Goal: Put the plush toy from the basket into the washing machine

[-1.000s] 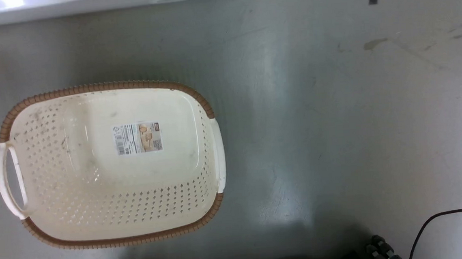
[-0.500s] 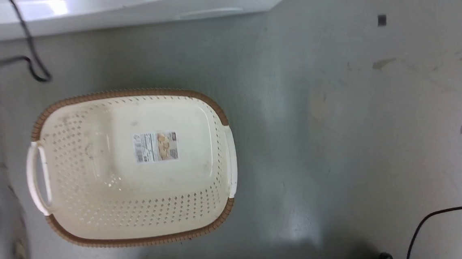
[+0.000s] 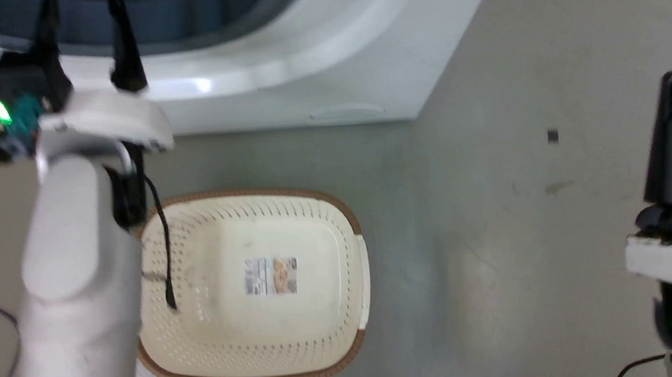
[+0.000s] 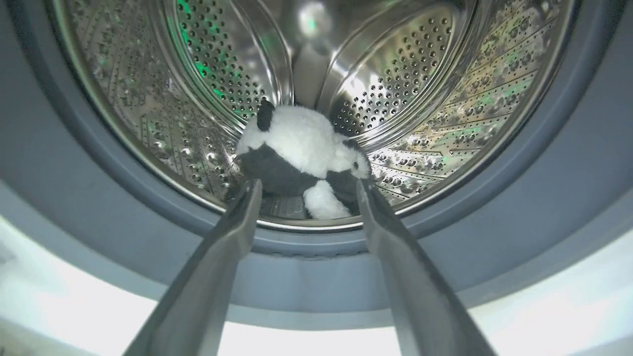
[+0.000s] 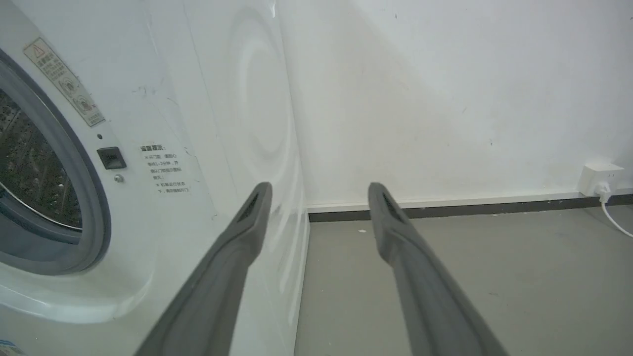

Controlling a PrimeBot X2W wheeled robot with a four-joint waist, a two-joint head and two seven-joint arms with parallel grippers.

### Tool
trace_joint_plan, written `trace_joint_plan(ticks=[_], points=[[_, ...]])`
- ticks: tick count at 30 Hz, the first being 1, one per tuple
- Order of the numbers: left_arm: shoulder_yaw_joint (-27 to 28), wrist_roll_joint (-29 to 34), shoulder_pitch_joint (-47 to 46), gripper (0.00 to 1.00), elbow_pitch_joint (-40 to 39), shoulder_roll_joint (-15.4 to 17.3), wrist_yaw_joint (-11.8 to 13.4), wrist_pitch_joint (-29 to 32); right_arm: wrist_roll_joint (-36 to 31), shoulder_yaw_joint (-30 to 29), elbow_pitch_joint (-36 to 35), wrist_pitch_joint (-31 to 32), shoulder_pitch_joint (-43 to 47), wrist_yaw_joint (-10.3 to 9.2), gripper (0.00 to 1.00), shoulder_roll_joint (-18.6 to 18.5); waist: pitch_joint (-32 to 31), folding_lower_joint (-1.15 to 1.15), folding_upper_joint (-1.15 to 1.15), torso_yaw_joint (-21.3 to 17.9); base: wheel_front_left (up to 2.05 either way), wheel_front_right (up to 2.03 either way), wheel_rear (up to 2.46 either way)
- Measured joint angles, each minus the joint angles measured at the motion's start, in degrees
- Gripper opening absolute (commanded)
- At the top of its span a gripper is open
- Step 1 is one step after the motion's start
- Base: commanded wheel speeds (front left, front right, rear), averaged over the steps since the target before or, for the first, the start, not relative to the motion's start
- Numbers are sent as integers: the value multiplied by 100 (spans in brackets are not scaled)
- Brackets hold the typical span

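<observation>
Head view, 9 o'clock: my left forearm (image 3: 75,260) runs up toward 11 o'clock. It carries the left gripper (image 4: 310,188) to the porthole of the washing machine (image 3: 315,54), which spans 12 o'clock.

Left wrist view: the fingers are spread wide and pinch nothing. Their tips sit at the lip of the steel drum (image 4: 420,99), just inside the grey gasket (image 4: 89,188).

The plush toy (image 4: 301,153) lies on the drum floor at the view's centre, just beyond the tips and framed between them. I can't tell whether either tip brushes its fur. It is slumped on its side against the drum's curve, which reads to me as resting on its own weight, not held.

Head view, centre toward 6 o'clock: the basket (image 3: 350,223) stands on the grey floor (image 3: 493,231), right in front of the washer. That is presumably so the carry stays short. Its bottom is bare except for the label sticker (image 3: 270,276).

Head view, 3 o'clock: the right arm is off to the side. In the right wrist view, the right gripper (image 5: 320,193) is spread on nothing and aimed past the washer's corner at the wall. I judge it parked clear of the porthole so it leaves the left arm room.

My read is that the toy is delivered. What remains is drawing the left fingers straight out without snagging the fur or the gasket.
</observation>
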Motion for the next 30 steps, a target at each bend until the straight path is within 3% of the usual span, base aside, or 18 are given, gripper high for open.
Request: trace_joint_plan(ticks=[16, 24, 30], points=[[181, 564, 3125, 100, -1861, -316, 178, 0, -83, 131, 536, 0, 1023, 1, 100, 1, -1877, -1, 0, 112, 0, 0, 0], [44, 603, 4358, 100, -2009, -482, 12, 0, -83, 2, 664, -1, 1811, 1, 100, 0, -2735, -2, 0, 190, 0, 0, 0], [-18, 628, 4584, 100, -1931, -527, -135, 0, -81, -60, 719, 0, 2010, 1, 100, 1, -3075, -2, 0, 402, 0, 0, 0]])
